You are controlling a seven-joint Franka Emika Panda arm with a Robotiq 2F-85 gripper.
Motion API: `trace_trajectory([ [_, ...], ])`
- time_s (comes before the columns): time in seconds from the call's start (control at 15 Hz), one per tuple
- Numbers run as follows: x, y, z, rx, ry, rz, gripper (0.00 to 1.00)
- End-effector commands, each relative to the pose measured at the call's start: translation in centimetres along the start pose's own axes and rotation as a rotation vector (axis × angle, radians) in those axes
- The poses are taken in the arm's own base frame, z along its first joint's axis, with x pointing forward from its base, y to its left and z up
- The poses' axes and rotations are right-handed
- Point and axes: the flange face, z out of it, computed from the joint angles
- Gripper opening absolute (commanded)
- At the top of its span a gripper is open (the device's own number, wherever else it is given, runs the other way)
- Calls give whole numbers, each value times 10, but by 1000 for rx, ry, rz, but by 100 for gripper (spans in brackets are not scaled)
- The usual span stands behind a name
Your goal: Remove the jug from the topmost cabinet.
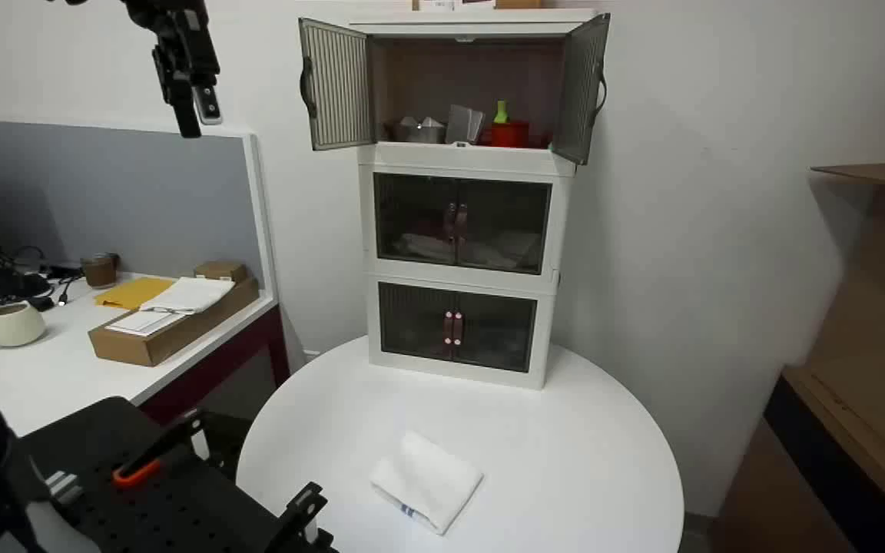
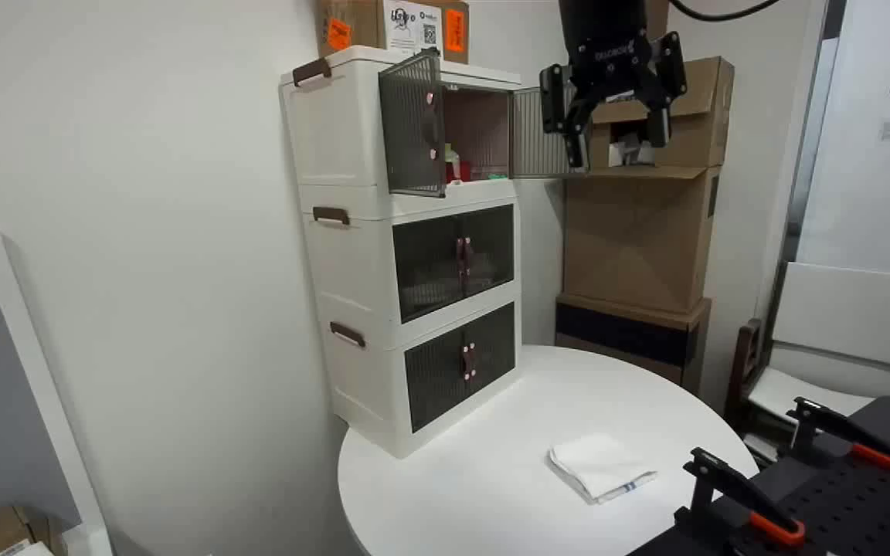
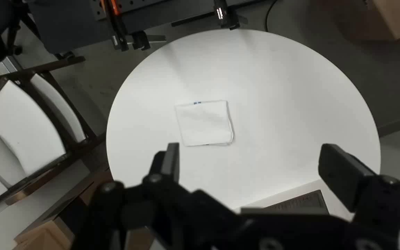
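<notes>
Inside the topmost cabinet, the likely jug is sitting, presumably light, stiff, best pinched at its rim, while the empty gripper is hanging unclenched.

Up high we have the gripper, fingers spread wide, and look at the topmost cabinet: both doors swung open! Inside we spot a red item and a small pale object, too tiny to name. Below, a folded white cloth lies on the round table.
</notes>
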Motion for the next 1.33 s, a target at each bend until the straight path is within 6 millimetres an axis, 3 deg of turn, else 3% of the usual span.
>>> trace_trajectory([
  [0.0,0,0,-1,0,1,0,100],
  [0.33,0,0,-2,1,2,0,100],
  [0.6,37,21,-17,-26,163,66,100],
  [0.87,108,82,-36,-9,300,119,100],
  [1.07,175,124,-40,137,375,154,100],
  [1.27,239,140,-33,295,387,117,100],
])
